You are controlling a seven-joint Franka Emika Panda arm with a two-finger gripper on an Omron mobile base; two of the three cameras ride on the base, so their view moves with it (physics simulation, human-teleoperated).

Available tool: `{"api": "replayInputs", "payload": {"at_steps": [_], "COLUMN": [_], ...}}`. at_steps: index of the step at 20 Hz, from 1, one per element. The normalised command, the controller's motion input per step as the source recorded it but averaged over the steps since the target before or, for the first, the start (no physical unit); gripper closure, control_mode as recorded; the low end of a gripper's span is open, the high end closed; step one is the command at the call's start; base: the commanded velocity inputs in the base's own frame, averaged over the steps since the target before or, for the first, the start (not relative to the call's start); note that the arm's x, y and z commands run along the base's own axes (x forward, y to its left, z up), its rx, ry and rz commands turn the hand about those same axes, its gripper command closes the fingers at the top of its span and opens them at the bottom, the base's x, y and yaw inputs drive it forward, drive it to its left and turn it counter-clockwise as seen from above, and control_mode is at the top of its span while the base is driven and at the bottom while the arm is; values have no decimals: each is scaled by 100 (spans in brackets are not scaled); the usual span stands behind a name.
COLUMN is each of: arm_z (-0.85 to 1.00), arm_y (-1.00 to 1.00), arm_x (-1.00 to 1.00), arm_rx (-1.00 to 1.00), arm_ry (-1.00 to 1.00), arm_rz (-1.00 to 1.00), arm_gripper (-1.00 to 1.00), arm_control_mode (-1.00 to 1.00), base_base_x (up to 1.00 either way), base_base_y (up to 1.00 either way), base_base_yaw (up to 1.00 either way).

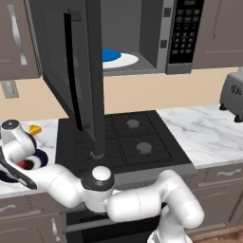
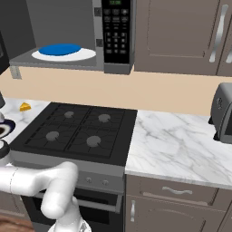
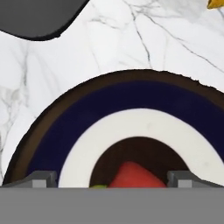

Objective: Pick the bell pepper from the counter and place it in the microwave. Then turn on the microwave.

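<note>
The microwave [image 1: 133,35] hangs open, well above and to the right of the hand [image 3: 112,179]. On the counter [image 3: 131,39] directly under the hand lies a dark-rimmed plate [image 3: 52,131]. The bell pepper [image 3: 133,176] sits at its centre, between the 2 spread fingertips [image 3: 41,178], ungripped. The arm reaches low and left, hand pointing down.
</note>
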Motion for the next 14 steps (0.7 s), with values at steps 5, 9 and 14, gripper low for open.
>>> {"api": "replayInputs", "payload": {"at_steps": [5,9,14], "arm_z": [-12,-10,-7], "arm_y": [7,3,0], "arm_x": [-11,-19,-19], "arm_rx": [-3,-5,-3], "arm_ry": [0,0,-1], "arm_rz": [0,0,0], "arm_gripper": [-100,-100,-100], "arm_control_mode": [-100,-100,-100], "base_base_x": [0,0,0], "base_base_y": [0,0,0], "base_base_yaw": [0,0,0]}}
